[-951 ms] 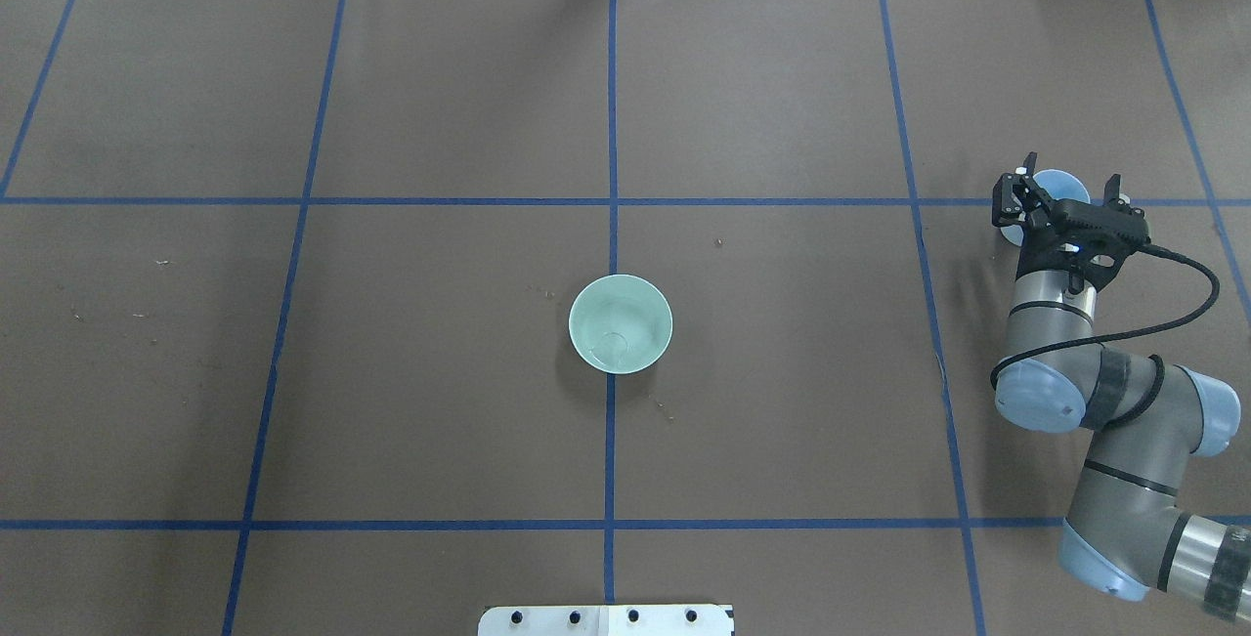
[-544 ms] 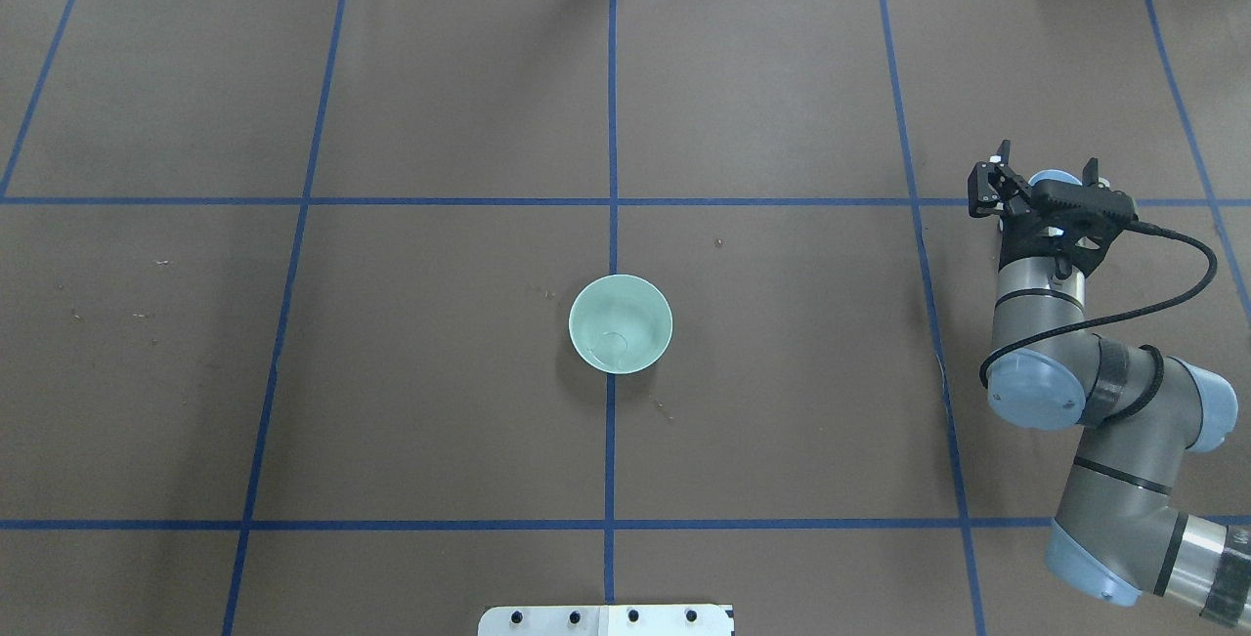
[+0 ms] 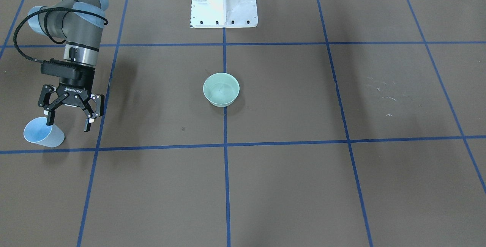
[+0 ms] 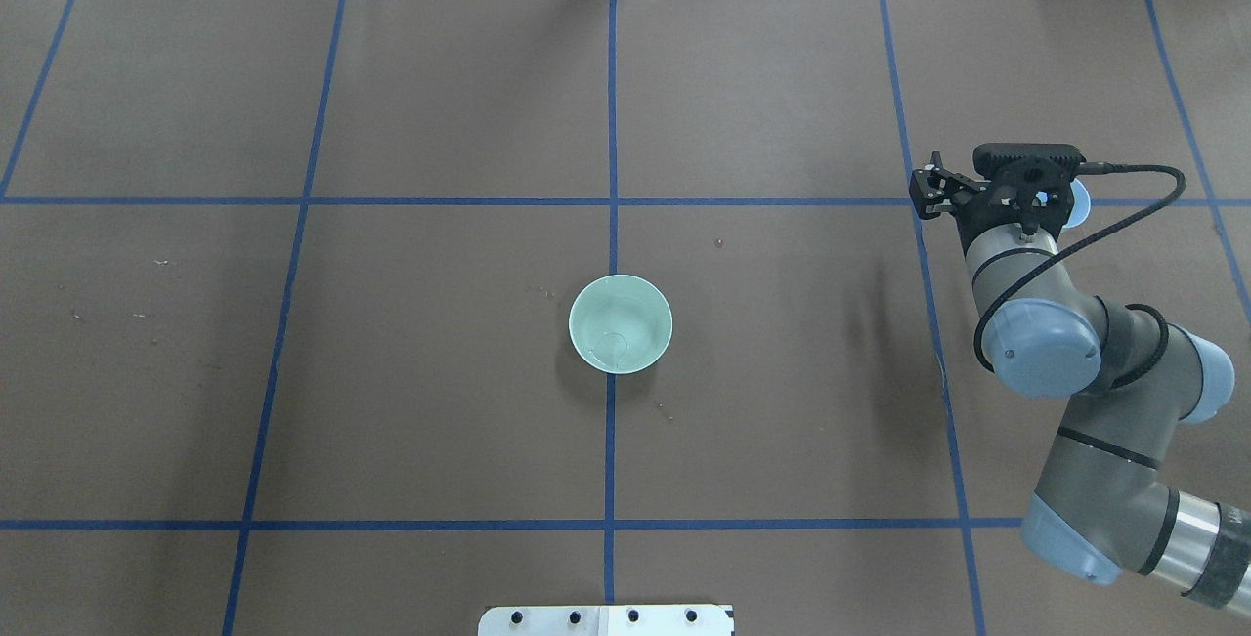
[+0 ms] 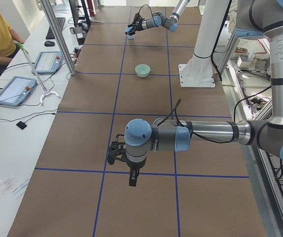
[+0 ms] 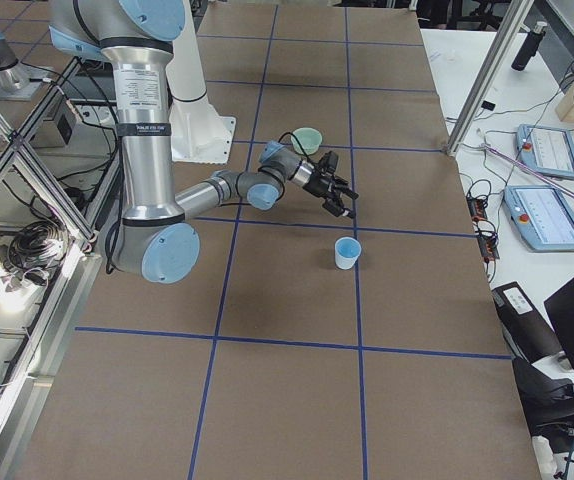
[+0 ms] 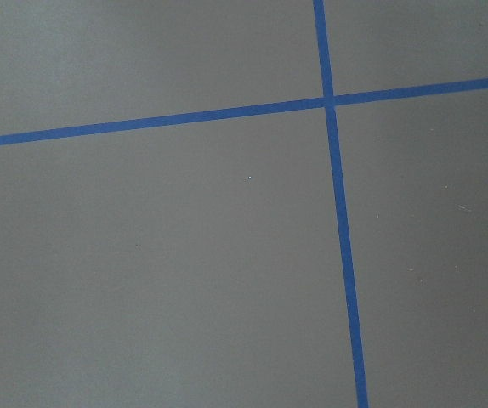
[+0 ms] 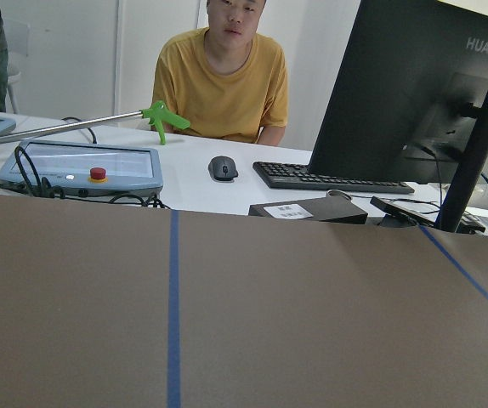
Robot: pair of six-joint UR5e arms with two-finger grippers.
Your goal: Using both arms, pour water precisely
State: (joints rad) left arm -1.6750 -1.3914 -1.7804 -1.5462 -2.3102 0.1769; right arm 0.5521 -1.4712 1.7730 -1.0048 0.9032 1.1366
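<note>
The brown-covered table (image 4: pixel 440 392) is gridded with blue tape (image 4: pixel 612 128), and the white pedestal (image 3: pixel 224 0) is bolted at its robot-side edge. The right arm (image 4: pixel 1095 392) reaches out to the table's right side. The left arm (image 5: pixel 205 132) stretches level above the opposite end. The right gripper (image 3: pixel 68 122) points nearly sideways with its fingers spread wide, holding nothing. The left gripper (image 5: pixel 131 170) points down at the mat; its fingers are spread wide. A mint-green bowl (image 4: pixel 621 323) sits at the centre, on a tape line. A pale blue cup (image 6: pixel 347 252) stands upright near the right gripper, apart from it. The water (image 4: pixel 614 343) seems to lie in the bowl, as a faint ring and glints.
</note>
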